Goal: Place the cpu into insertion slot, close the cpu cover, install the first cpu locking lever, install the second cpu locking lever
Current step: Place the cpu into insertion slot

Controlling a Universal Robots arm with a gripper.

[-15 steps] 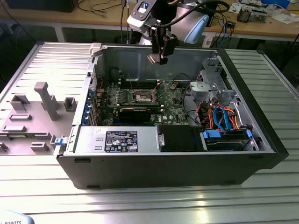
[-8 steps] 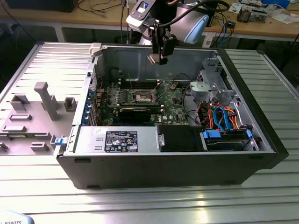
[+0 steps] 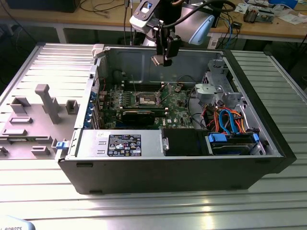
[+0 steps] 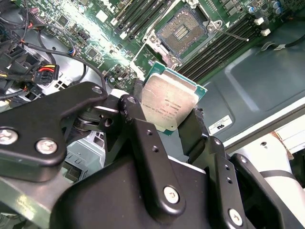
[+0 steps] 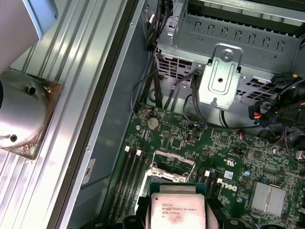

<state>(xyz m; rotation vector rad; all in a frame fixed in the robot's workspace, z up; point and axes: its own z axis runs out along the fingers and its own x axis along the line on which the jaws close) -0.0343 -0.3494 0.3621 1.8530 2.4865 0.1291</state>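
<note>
My gripper (image 3: 162,59) hangs above the open computer case, shut on the cpu (image 3: 157,60). In both wrist views the cpu (image 4: 169,104) (image 5: 177,209) is a square chip with a dull silver top, pinched at two opposite edges by black fingers (image 4: 138,121). The insertion slot (image 3: 147,99) (image 4: 183,30) lies below on the green motherboard, uncovered, its dark contact field showing. The silver cpu cover (image 5: 167,173) stands raised at the slot's edge. Two thin locking levers (image 3: 135,89) stick up beside the slot. The cpu is well clear of the slot.
Long black memory slots (image 4: 217,47) flank the socket. A black graphics card (image 3: 139,116) lies in front of it. A silver drive cage (image 5: 224,71) with cables (image 3: 225,120) fills the exterior view's right of the case. The case walls (image 3: 124,62) ring the board.
</note>
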